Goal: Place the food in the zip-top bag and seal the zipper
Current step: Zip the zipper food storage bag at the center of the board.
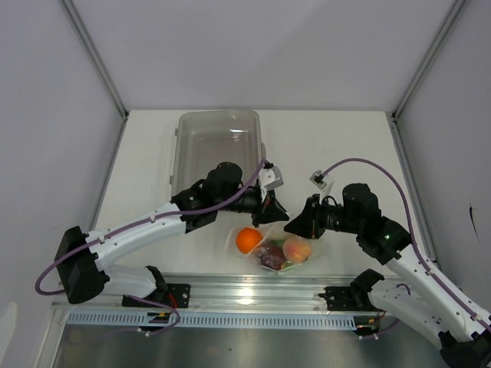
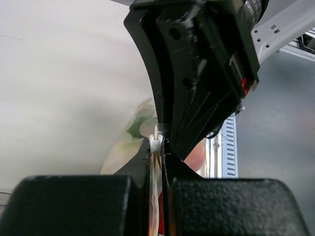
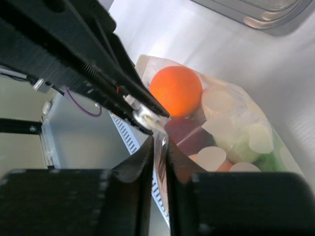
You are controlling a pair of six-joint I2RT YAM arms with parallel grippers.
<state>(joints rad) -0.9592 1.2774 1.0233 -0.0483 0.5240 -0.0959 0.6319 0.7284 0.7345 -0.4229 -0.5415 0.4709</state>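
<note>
Clamping zip-top bag (image 3: 142,64) edge with left jaws; straddling it narrowly with right jaws, grip unclear; left arm (image 1: 138,230), right arm (image 1: 418,270) angled inward.

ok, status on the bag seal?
Left gripper shut on zip-top bag mouth. Right gripper at same edge, grip unclear. Food inside. Nothing obstructing.

The clear, crinkly zip-top bag (image 1: 307,259) lies slumped just below both pairs of jaws, its mouth edge rising between them. Packed together inside are an orange (image 1: 247,240), a dark red bulb (image 1: 270,257), a peach-coloured fruit (image 1: 298,249) and green lettuce (image 3: 268,161).
</note>
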